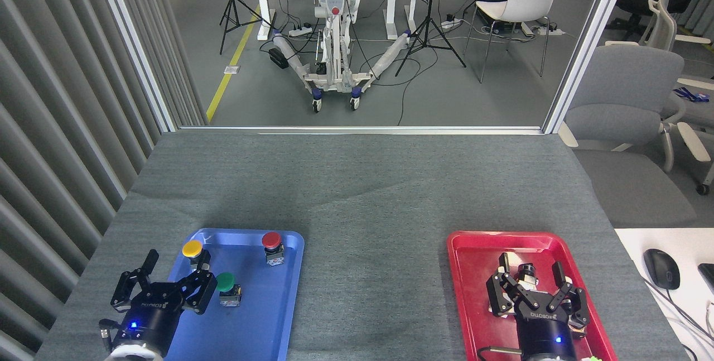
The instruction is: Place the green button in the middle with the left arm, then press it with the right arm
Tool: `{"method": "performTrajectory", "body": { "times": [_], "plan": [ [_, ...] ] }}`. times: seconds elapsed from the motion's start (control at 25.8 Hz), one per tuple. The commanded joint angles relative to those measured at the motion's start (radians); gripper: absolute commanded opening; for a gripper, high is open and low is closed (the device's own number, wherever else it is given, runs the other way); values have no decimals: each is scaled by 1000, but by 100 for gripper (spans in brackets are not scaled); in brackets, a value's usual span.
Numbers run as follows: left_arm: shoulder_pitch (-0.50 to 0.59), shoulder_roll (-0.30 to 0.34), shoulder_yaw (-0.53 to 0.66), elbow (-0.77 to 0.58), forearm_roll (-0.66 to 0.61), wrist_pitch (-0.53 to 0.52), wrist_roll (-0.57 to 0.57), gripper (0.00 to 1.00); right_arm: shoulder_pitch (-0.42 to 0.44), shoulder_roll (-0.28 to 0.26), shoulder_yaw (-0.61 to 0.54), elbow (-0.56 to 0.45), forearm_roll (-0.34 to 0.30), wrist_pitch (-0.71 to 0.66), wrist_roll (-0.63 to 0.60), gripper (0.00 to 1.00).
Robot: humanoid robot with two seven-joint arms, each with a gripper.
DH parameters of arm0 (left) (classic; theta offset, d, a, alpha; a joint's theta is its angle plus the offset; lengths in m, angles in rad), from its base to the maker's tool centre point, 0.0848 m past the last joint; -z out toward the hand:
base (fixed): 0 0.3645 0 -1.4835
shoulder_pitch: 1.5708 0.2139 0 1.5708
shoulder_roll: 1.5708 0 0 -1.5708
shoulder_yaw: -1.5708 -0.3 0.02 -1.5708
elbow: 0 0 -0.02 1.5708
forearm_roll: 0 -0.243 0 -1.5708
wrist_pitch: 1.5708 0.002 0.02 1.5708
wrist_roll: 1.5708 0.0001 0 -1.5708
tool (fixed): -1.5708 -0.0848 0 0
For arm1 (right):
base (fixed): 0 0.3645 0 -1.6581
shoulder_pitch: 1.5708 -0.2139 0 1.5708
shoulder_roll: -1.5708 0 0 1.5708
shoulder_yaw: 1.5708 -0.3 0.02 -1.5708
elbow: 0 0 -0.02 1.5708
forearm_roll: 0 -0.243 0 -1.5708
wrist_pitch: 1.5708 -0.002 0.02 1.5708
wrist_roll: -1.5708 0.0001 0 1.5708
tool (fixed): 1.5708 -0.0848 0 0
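Observation:
The green button (227, 286) stands upright in the blue tray (268, 316), near its left-middle. My left gripper (177, 275) is open just left of it, one finger close beside the green cap and the other out over the tray's left edge. Nothing is between its fingers. My right gripper (532, 273) is open over the red tray (474, 294), its fingers spread around a small black-and-metal part lying in the tray. The middle (374, 272), grey felt table surface between the two trays, is bare.
A yellow button (193, 251) and a red button (273, 245) also stand in the blue tray, behind the green one. A ribbed wall runs along the left. A white desk with a mouse (661, 268) is at the right edge.

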Motion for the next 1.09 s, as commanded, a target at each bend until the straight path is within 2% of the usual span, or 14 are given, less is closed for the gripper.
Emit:
{"method": "performTrajectory", "body": {
  "times": [0.0,1.05],
  "plan": [
    [-3,-1,0,1,17,-11,-29,99,0,0,0,0,0,-1,0,100],
    [19,2,-2,-25,18,-38,1,99,-2,0,-1,0,0,1,0,100]
  ]
}}
